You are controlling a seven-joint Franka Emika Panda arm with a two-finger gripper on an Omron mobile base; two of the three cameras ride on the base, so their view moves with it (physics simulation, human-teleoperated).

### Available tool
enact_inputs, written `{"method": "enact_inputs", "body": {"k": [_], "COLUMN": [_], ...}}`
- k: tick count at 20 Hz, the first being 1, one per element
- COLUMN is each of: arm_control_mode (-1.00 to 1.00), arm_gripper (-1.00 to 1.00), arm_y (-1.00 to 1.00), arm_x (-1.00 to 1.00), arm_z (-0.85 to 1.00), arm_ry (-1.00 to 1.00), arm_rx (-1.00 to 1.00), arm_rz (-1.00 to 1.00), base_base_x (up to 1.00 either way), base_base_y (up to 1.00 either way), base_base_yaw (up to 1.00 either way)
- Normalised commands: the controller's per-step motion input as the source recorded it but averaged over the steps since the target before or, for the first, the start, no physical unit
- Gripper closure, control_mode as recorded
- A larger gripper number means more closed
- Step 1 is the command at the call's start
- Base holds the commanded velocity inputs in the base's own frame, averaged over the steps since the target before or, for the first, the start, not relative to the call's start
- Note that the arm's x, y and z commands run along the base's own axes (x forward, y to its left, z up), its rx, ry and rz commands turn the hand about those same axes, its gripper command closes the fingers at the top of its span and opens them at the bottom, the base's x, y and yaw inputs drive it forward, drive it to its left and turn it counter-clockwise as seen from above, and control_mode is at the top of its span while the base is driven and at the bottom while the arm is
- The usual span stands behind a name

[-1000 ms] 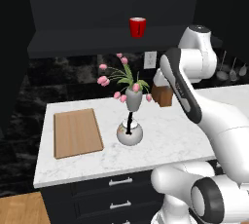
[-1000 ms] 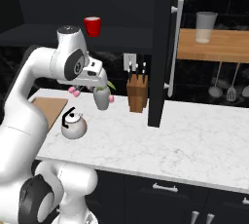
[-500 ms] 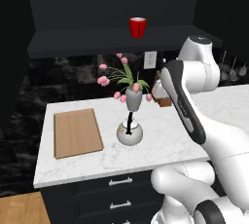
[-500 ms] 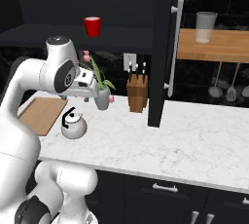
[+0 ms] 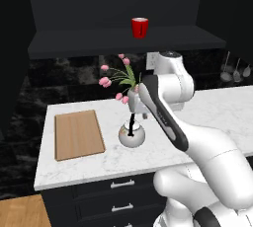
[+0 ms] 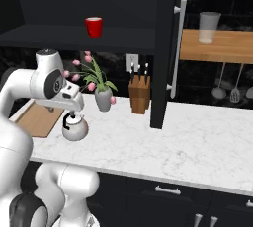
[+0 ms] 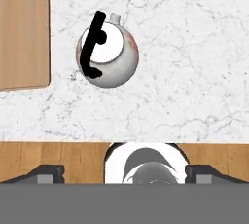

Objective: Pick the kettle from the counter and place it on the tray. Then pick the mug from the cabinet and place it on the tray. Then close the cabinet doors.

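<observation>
A simulated kitchen with a white, grey-veined marble worktop over dark drawers with silver handles. A small, squat, round silver-white kettle with a thin black upright handle stands on the worktop, near its front edge. Just to the kettle's left, apart from it, lies a flat rectangular light-brown wooden tray, like a cutting board, with nothing on it.

The white robot arm bends over the worktop with its hand above the kettle. In the hand view, looking straight down, the gripper has its two dark finger tips set wide apart at the bottom edge, holding nothing. The kettle sits on the marble further up that view, clear of the fingers, with the tray's edge beside it.

Behind the kettle stands a grey vase of pink tulips, and to its right a brown wooden knife block.

Above, a large black wall cabinet stands open. On its dark shelf sits a small bright red mug. In the right base view a tall black cabinet door with a long vertical silver handle is swung out over the worktop. Beyond it, a pale cup rests on a wooden shelf.
</observation>
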Motion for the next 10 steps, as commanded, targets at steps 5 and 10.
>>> {"method": "enact_inputs", "body": {"k": [5,10], "arm_control_mode": [-1.0,-1.0], "arm_gripper": [-1.0,-1.0], "arm_y": [0.55,0.41], "arm_x": [0.28,0.24], "arm_z": [-0.38,-0.36], "arm_ry": [0.17,0.05], "arm_rx": [0.0,0.0], "arm_rz": [-0.05,-0.15], "base_base_x": [0.0,0.0], "base_base_y": [0.0,0.0], "base_base_yaw": [0.0,0.0]}}
